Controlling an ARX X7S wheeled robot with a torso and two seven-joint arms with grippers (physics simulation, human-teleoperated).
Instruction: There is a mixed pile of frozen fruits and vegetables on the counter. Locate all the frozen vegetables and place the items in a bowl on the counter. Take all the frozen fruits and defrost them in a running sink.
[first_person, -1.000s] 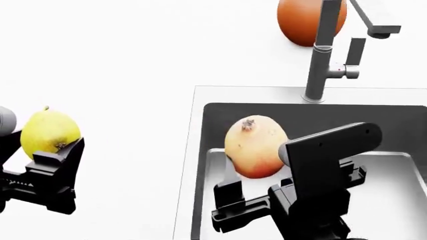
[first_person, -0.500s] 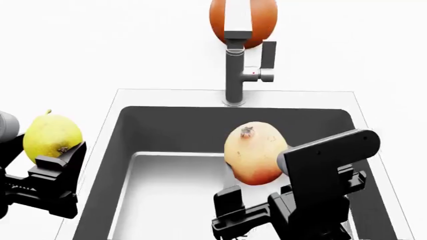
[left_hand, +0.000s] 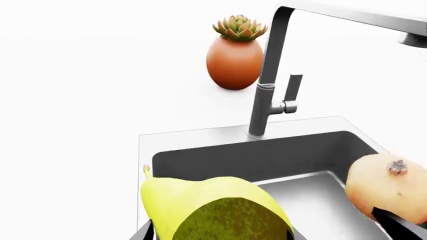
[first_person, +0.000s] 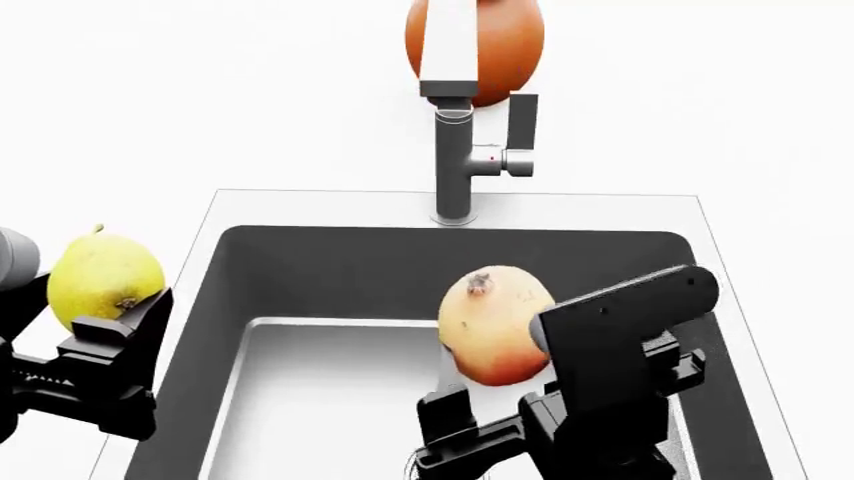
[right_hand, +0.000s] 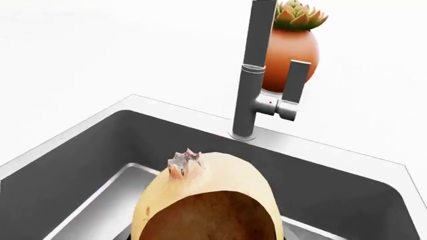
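Gripper first: from the head view we see the right gripper closed on the round yellow-to-red fruit, holding it over the sink, crown tip facing up and toward the faucet. At the left edge, the left gripper clamps the yellow pear-shaped fruit above the white desk, just beside the sink's left rim. Behind the faucet stands an orange pot, partly hidden by the spout.

From the left wrist view we see the pear-shaped fruit filling the lower frame, its stem end pointing up, with the sink beyond it. The round fruit hangs over the basin. The faucet rises at the rim, and the orange pot with a succulent stands behind it.

From the right wrist view we see the round fruit close up, small crown tip on top, over the grey sink. The faucet and pot stand beyond.
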